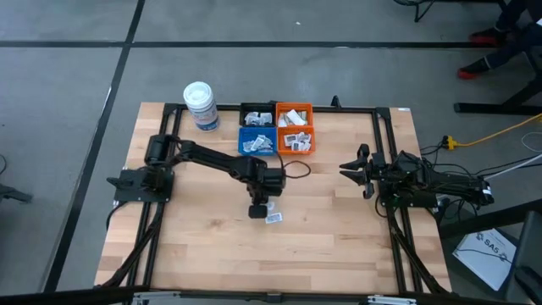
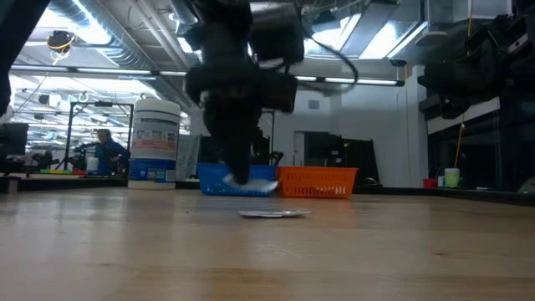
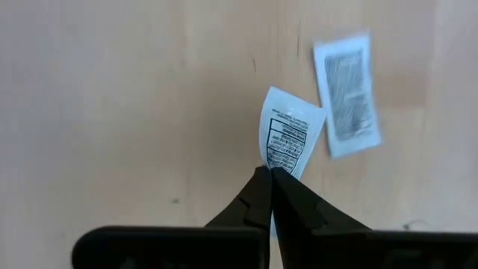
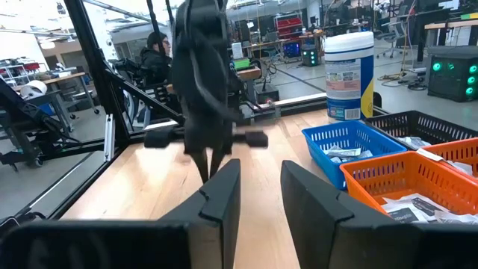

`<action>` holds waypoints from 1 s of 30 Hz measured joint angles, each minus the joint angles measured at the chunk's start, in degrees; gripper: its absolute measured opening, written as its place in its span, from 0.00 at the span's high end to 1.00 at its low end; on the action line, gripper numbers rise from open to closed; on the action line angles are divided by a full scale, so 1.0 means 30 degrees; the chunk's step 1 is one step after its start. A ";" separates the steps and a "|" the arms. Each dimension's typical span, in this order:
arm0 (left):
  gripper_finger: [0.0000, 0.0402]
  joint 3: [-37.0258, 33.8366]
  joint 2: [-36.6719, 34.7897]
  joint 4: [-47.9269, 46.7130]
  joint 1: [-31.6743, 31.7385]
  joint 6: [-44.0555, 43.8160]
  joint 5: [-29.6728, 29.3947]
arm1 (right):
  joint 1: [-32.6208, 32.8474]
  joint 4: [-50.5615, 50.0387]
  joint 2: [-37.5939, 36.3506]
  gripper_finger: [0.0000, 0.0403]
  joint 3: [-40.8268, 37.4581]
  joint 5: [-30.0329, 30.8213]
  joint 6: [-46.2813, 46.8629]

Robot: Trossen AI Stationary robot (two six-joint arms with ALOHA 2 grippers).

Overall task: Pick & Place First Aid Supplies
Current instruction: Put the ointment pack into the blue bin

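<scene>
Wood table (image 1: 339, 246) | left claw (image 3: 269, 173) pinching sachet (image 3: 290, 138) | right claw (image 4: 258, 187) seemingly empty, parted

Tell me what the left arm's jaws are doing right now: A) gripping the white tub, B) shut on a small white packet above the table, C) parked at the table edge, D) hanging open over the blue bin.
B: the left gripper pinches a white packet between shut jaws, with a second packet lying on the table.
</scene>
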 joint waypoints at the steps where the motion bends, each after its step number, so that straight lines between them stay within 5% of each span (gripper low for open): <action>1: 0.99 0.0014 -0.0296 0.0024 0.0009 -0.0204 -0.0172 | -0.0003 0.0003 -0.0001 0.75 -0.0001 -0.0002 0.0004; 30: 0.99 0.0099 -0.7528 0.0883 0.1482 -0.5065 -0.5586 | 0.0000 0.0000 -0.0007 0.75 0.0004 0.0005 0.0002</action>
